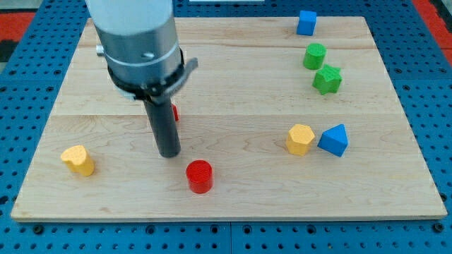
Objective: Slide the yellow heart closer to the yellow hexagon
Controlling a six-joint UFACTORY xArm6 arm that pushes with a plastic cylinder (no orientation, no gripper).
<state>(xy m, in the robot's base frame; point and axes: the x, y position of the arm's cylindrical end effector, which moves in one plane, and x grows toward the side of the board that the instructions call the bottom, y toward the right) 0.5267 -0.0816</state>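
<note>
Yellow marks both task blocks: the yellow heart (78, 160) lies near the board's left edge, well apart from the yellow hexagon (300, 139), which sits at the view's right, just beside a blue triangular block (333, 140). The heart looks like a small, rigid, light block that should slide readily on the smooth wooden board (233, 77) but may spin if pushed off-centre. There is no pincer here, only a rod; my tip (169, 154) rests at about three o'clock from the heart, on the wrong side. I judge the push belongs on the heart's nine o'clock face. A red cylinder (199, 176) lies near the path. No containers are visible.
</note>
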